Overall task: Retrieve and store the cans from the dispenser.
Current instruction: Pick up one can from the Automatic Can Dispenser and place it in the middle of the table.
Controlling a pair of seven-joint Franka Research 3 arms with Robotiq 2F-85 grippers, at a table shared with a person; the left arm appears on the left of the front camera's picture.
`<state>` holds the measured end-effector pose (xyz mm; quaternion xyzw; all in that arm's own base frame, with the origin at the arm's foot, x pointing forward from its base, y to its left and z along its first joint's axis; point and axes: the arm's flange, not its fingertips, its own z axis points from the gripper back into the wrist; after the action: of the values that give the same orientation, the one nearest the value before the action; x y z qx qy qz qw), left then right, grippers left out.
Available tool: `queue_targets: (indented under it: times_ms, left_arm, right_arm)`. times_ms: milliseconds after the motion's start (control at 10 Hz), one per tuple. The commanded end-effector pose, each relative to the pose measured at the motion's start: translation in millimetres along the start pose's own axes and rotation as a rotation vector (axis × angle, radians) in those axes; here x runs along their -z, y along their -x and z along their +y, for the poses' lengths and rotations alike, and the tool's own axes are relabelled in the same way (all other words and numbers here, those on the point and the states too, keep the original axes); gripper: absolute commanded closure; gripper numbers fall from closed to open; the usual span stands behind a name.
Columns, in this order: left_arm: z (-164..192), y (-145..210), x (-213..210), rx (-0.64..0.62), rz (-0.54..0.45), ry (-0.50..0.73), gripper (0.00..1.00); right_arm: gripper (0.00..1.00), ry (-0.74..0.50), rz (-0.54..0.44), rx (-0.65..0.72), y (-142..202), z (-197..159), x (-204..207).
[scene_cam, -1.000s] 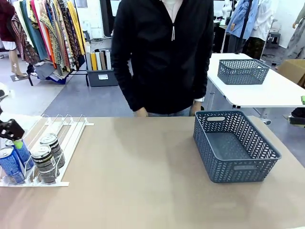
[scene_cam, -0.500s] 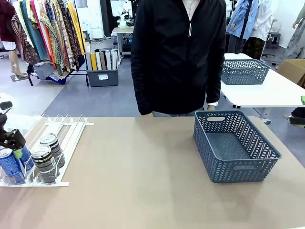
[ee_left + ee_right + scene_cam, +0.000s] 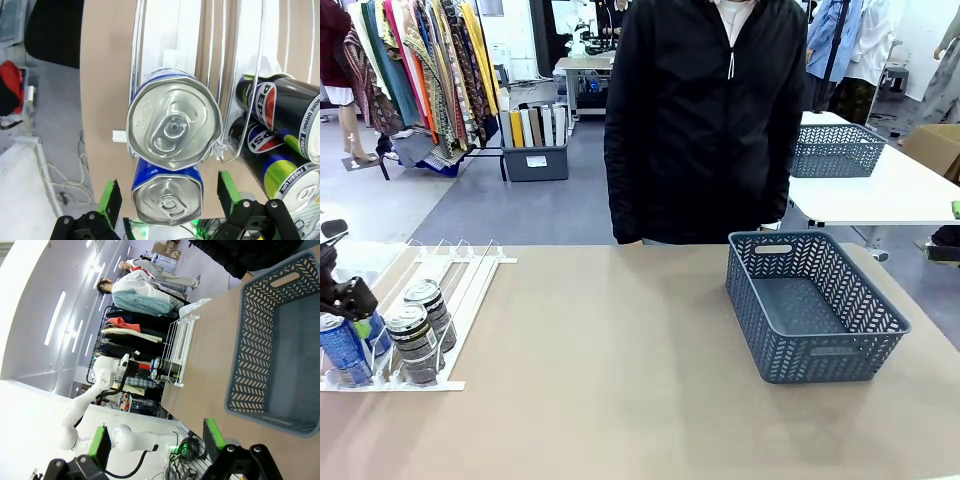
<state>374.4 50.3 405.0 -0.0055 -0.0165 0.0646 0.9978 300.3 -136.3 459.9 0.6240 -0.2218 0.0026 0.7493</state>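
Left edge of table (image 3: 620, 360): a white dispenser (image 3: 465, 285) slopes down toward the robot, with four cans at its front stoppers.
Blue cans (image 3: 342, 350): two in the outermost lane, one behind the other, upright with silver tops up.
Dark cans (image 3: 417, 343): two in the lane beside them, also one behind the other.
Left gripper (image 3: 355, 310): hangs just above the blue lane, jaws spread wide and holding nothing.
Pads (image 3: 110, 197): in the left wrist view the green pads stand either side of the blue pair, with bare space between each pad and the cans. It is hard to tell which of the two cans they line up with.
Right gripper (image 3: 156, 440): open and empty, up over the table near the basket.
Basket (image 3: 820, 355): grey-blue, on the right of the table, well apart from the dispenser, with no can in it.
Person (image 3: 710, 120): stands at the far side in a black jacket.
Step in hand: most likely the approach to the first blue can, with no can stored so far.
Next move calls for: lowering until the pads bracket one can's wall, and one only, then closing. The grip should clear the thin rail and the neighbouring can before lifting over the stopper.
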Motion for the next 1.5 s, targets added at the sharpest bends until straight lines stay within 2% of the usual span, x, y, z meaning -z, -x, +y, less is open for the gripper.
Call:
queue_targets:
  times_ms: [0, 100, 200, 900, 1100, 1200, 1400]
  left_arm:
    - [4.6, 5.4, 5.6, 0.014, -0.008, 0.047, 0.0]
    - [4.7, 5.1, 6.5, 0.022, -0.004, 0.045, 0.6]
    - [4.1, 5.4, 6.2, 0.02, -0.016, 0.037, 1.0]
    - [-0.2, 7.7, 3.0, 0.038, -0.046, 0.039, 1.0]
    - [-3.5, 27.1, -45.2, 0.047, -0.112, 0.041, 1.0]
    - [-5.5, 40.1, -81.7, 0.103, -0.133, 0.087, 1.0]
    - [-8.5, 66.5, -152.8, 0.134, -0.149, 0.023, 1.0]
  right_arm:
    - [0.0, -0.013, -0.012, -0.004, -2.4, 3.3, 1.3]
    - [0.0, -0.013, -0.012, -0.004, -2.4, 3.3, 1.3]
    - [0.0, -0.013, -0.012, -0.004, -2.4, 3.3, 1.3]
    - [0.0, -0.013, -0.012, -0.004, -2.4, 3.3, 1.3]
    - [0.0, -0.013, -0.012, -0.004, -2.4, 3.3, 1.3]
    - [0.0, -0.013, -0.012, -0.004, -2.4, 3.3, 1.3]
    - [0.0, -0.013, -0.012, -0.004, -2.4, 3.3, 1.3]
